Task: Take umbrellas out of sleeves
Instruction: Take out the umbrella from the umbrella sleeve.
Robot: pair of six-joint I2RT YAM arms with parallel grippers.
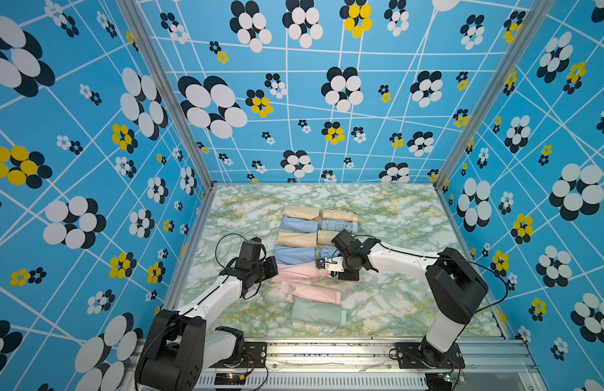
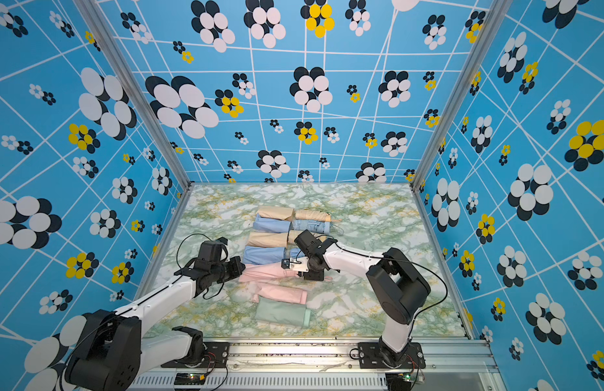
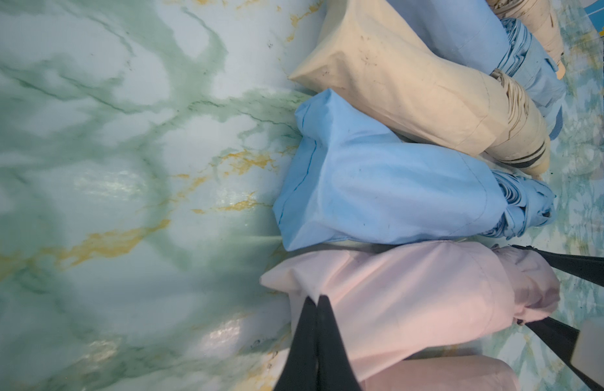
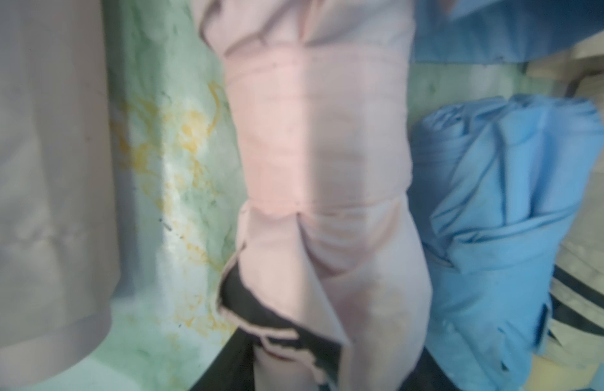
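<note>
Spreading across both top views, the green-and-gold marbled table (image 1: pixel 412 216) carries one column of seven umbrella bundles near its middle, running from the back wall toward the arms' bases. From the far end come a beige sleeve (image 1: pixel 300 213), a light blue sleeve (image 1: pixel 298 225), a second beige sleeve (image 1: pixel 295 239), a second light blue sleeve (image 1: pixel 293 254), the pink sleeve (image 3: pixel 395 298), a second pink sleeve (image 1: pixel 314 294) and a mint green sleeve (image 1: pixel 314 313) nearest the bases. Each lies lengthwise across the table and touches or nearly touches its neighbour. Crinkled fabric pokes out of the four far sleeves on the right arm's side. The mint green one shows only a pale end cap and a thin cord.

Both arms meet at the fifth bundle. The pink sleeve lies flat between them, its closed end toward the left arm and its mouth toward the right arm. The pink umbrella (image 4: pixel 371 298) sits mostly inside it, and only its bunched end with black trim is out of the mouth.

The left hand (image 3: pixel 315 299) has its two black fingers pressed together, pinching the fabric at the sleeve's closed end. The right hand (image 3: pixel 515 284) stands about half spread, with one black finger (image 3: pixel 564 267) against each side of the umbrella's exposed end, clasping it.
</note>
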